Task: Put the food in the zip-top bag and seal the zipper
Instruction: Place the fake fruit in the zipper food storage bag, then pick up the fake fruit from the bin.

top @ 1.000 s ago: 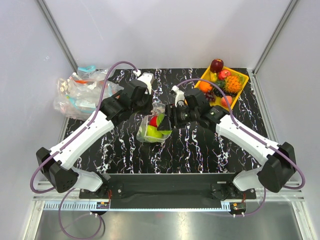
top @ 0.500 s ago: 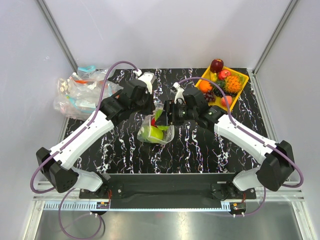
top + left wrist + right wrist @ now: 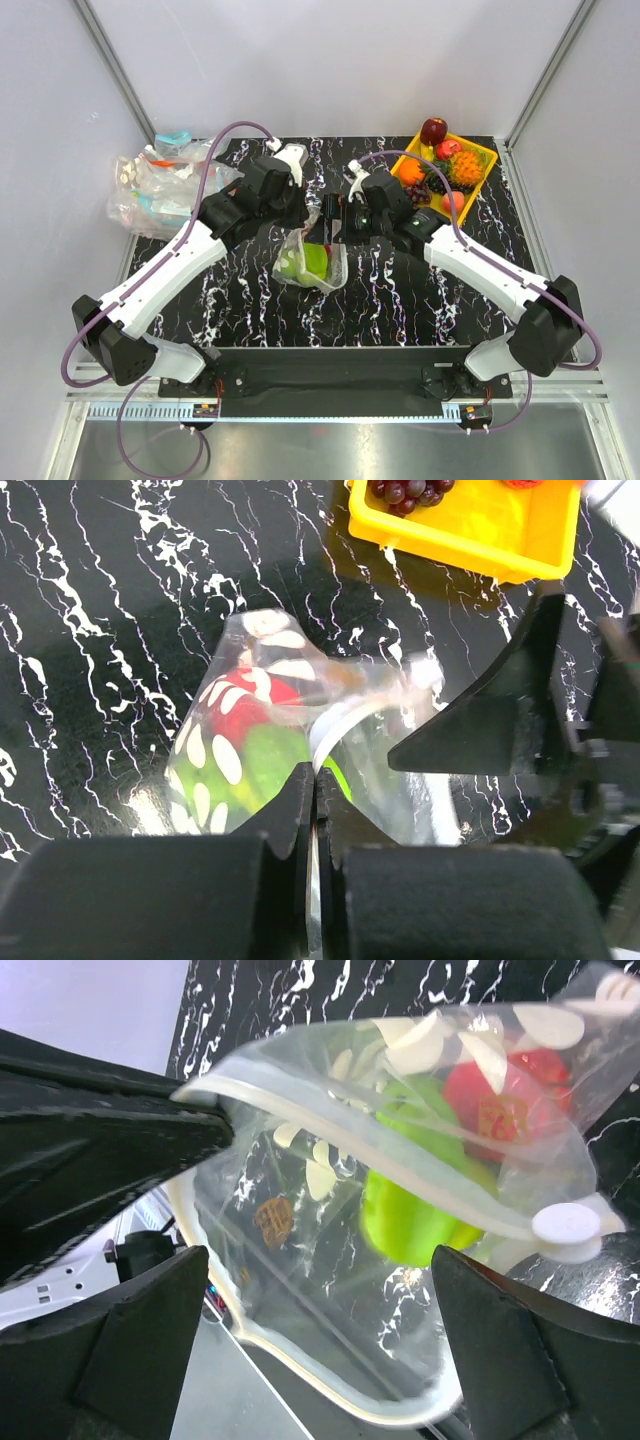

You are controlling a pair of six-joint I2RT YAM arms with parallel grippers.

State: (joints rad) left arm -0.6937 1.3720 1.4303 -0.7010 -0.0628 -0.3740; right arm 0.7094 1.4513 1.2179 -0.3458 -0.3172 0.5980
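Observation:
The zip-top bag [image 3: 314, 264] is a clear pouch with white ovals on it, lying mid-table. It holds a green apple [image 3: 268, 765] and a red round fruit [image 3: 250, 702], also seen in the right wrist view as the apple [image 3: 410, 1222] and the red fruit [image 3: 497, 1095]. My left gripper [image 3: 315, 776] is shut on the bag's mouth edge, on the pale zipper strip [image 3: 350, 1095]. A white slider [image 3: 566, 1231] sits on that strip. My right gripper [image 3: 320, 1300] is open, its fingers wide apart with the bag's open mouth in front of them. In the top view the left gripper [image 3: 303, 216] and the right gripper [image 3: 336, 222] meet above the bag.
A yellow tray [image 3: 488, 158] at the back right holds several more toy fruits; its near wall [image 3: 470, 542] shows in the left wrist view. A heap of other clear bags [image 3: 160, 190] lies at the back left edge.
My right gripper has moved back and slightly left, closer to the bag's mouth. The bag has shifted, and the red fruit is now mostly hidden from above.

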